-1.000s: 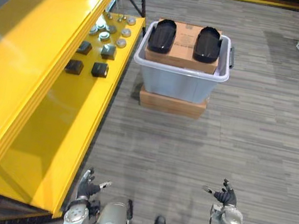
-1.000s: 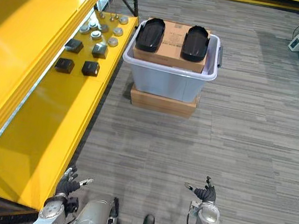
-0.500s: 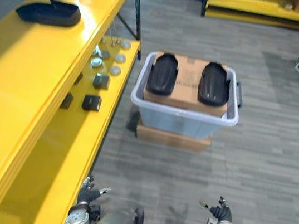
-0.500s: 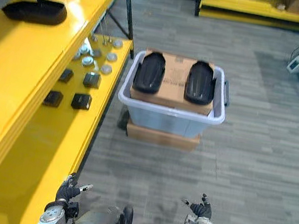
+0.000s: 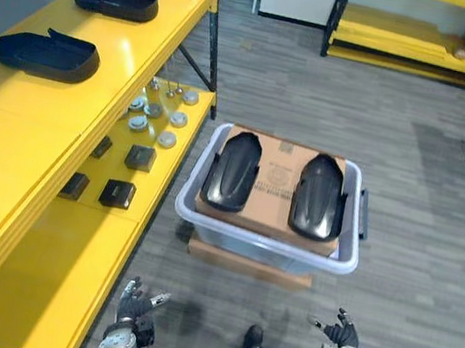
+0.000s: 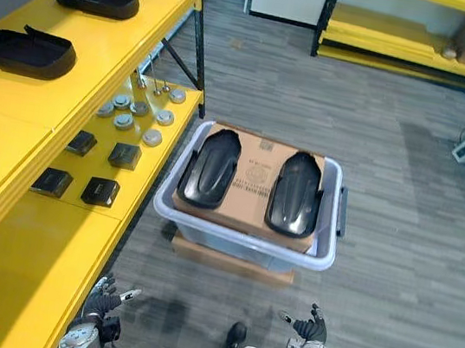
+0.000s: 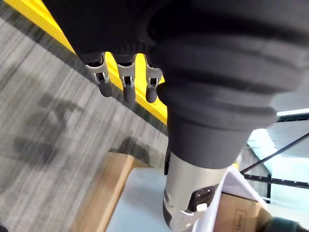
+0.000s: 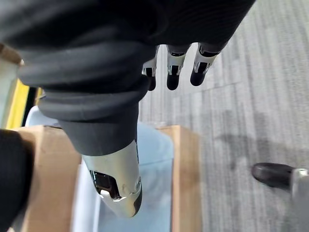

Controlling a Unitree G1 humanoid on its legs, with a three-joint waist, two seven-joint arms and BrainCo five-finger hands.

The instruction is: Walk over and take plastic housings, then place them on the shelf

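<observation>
Fingers (image 7: 126, 89) of the left hand (image 5: 135, 310) hang straight and loose, holding nothing. The right hand (image 5: 341, 335) is just as slack, and both are low in front of the robot. The left housing (image 5: 232, 171) and the right housing (image 5: 318, 196) lie side by side, hollow side up, on a cardboard box (image 5: 276, 185) inside a grey bin (image 5: 261, 247) on the floor ahead. Two more black shells (image 5: 45, 52) already sit on top of the yellow shelf (image 5: 8, 149) to the robot's left.

The walk-up looks nearly finished. It is best to stop square to the bin, close enough that both arms reach without leaning. The shells look smooth and rounded, so a grip across the long edges should hold better than a pinch on one end. Come down from above to stay off the bin rim.
</observation>
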